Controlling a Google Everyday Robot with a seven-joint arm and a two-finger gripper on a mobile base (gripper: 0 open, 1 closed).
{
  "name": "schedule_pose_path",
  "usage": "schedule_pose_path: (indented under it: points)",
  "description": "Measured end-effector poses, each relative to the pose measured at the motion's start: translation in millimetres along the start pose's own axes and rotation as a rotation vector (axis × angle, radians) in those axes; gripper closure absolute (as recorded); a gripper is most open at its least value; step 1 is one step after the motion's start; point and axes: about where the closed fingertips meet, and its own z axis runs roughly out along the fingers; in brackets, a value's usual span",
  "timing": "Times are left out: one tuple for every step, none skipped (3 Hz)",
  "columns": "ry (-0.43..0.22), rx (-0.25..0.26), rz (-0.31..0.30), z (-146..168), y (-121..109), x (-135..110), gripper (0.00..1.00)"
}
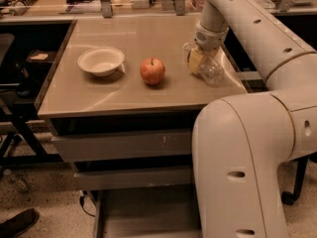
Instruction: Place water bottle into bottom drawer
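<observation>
The water bottle [212, 72], small, clear and crinkled, rests tilted on the right side of the tan tabletop [133, 38]. My gripper [197, 59] comes down from the white arm right onto the bottle's middle and grips it. The bottom drawer [143, 213] is pulled out below the table's front, its flat grey floor showing. My arm's large white body covers the drawer's right part.
A red apple [152, 71] sits mid-table, left of the bottle. A white bowl [101, 60] sits further left. Two shut grey drawer fronts [119, 145] lie above the open one. A shoe [17, 223] is on the floor at bottom left. Cluttered benches stand behind.
</observation>
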Motion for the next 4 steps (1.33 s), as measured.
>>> schedule_pose_path:
  points:
    - [-0.011,0.020,0.043,-14.8,-7.7,21.8,1.00]
    - [-0.011,0.041,0.109,-32.4,-14.9,60.2,1.00]
    - [-0.016,0.054,0.156,-47.7,-11.8,97.6,1.00]
    - [-0.024,0.057,0.200,-60.9,2.0,136.7,1.00]
